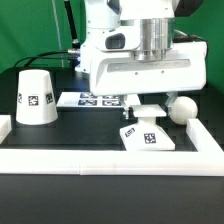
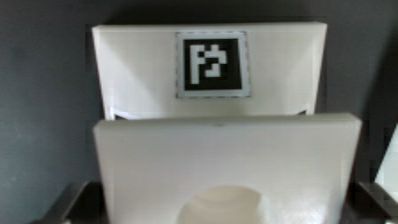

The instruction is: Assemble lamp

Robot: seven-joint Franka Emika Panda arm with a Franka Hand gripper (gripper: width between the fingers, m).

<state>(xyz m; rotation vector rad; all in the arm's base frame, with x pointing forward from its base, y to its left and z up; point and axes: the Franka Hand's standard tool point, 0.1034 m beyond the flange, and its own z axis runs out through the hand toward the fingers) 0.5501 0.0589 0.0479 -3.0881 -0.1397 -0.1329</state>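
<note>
The lamp base block lies on the table near the front white wall, tag facing up. My gripper is down over its raised top. The block fills the wrist view, with its tag further along and a round socket between my jaws. A dark finger presses on one side of the block and the other finger on the opposite side, so the gripper is shut on it. The round bulb rests just to the exterior view's right of my gripper. The cone shade stands on the exterior view's left.
The marker board lies flat behind the base, between the shade and my arm. A raised white wall runs along the front edge and up the exterior view's right side. The table top is black.
</note>
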